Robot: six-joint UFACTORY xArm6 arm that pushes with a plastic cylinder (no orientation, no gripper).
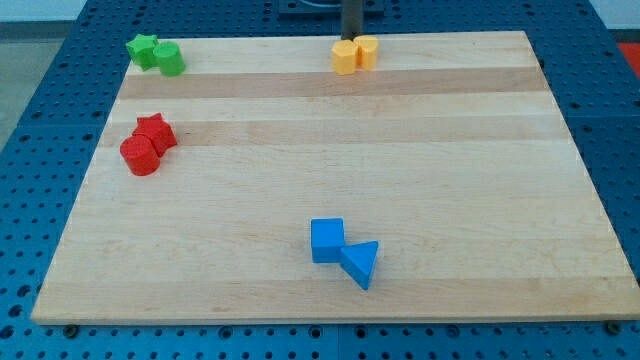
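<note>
My tip (pixel 351 37) stands at the view's top edge of the wooden board (pixel 330 130), right behind the two yellow blocks and touching or nearly touching them. The yellow pair is a pentagon-like block (pixel 345 57) and a rounder block (pixel 367 51), pressed side by side. Far from the tip, a green star (pixel 143 48) and a green cylinder (pixel 169 60) sit at the top left. A red star (pixel 156 131) and a red cylinder (pixel 139 155) lie at the left. A blue cube (pixel 327 240) and a blue triangle (pixel 361 263) rest near the bottom middle.
The board lies on a blue perforated table (pixel 610 120) that shows on all sides. The rod's upper part runs out of the view's top.
</note>
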